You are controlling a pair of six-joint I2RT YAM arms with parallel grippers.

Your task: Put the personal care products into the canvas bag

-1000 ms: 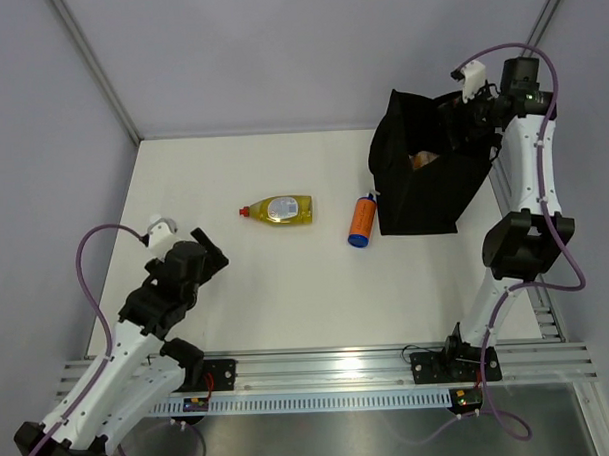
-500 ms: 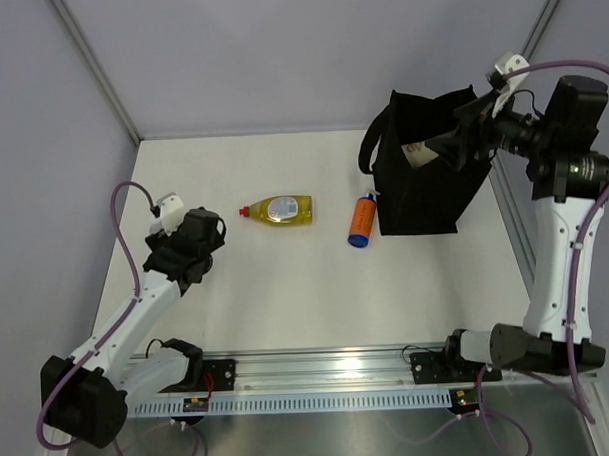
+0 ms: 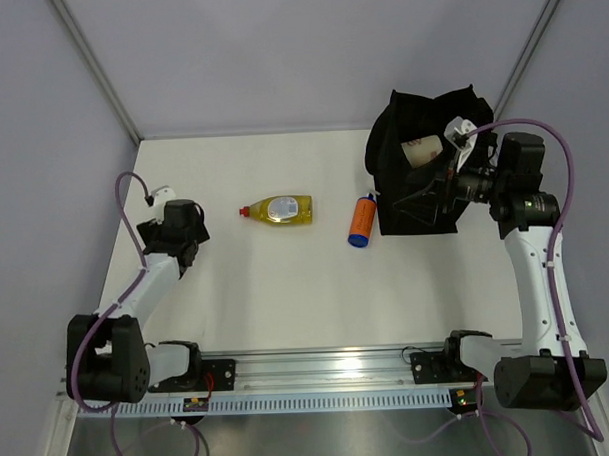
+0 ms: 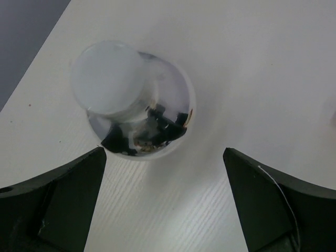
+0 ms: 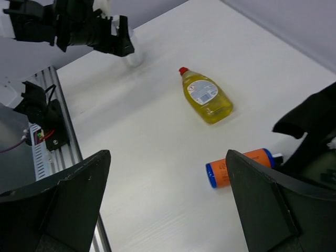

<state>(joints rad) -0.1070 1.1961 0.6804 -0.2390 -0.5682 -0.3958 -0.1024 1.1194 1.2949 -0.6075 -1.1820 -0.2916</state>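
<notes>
The yellow bottle [image 3: 279, 209] lies on its side on the table [image 3: 287, 289], long axis left-right, red cap pointing left. To its right the orange bottle [image 3: 361, 220] lies roughly near-far, blue base toward the arms, just beside the bag [image 3: 401, 135] at the far right. A cream bottle [image 3: 420, 150] shows in the bag's mouth. The right gripper [image 5: 167, 157] gapes wide, holding nothing, beside the bag. The left gripper [image 4: 163, 163], equally wide and empty, hangs over an upright pale bottle [image 4: 110, 79]. That bottle is hard to make out and is hidden in the top view.
</notes>
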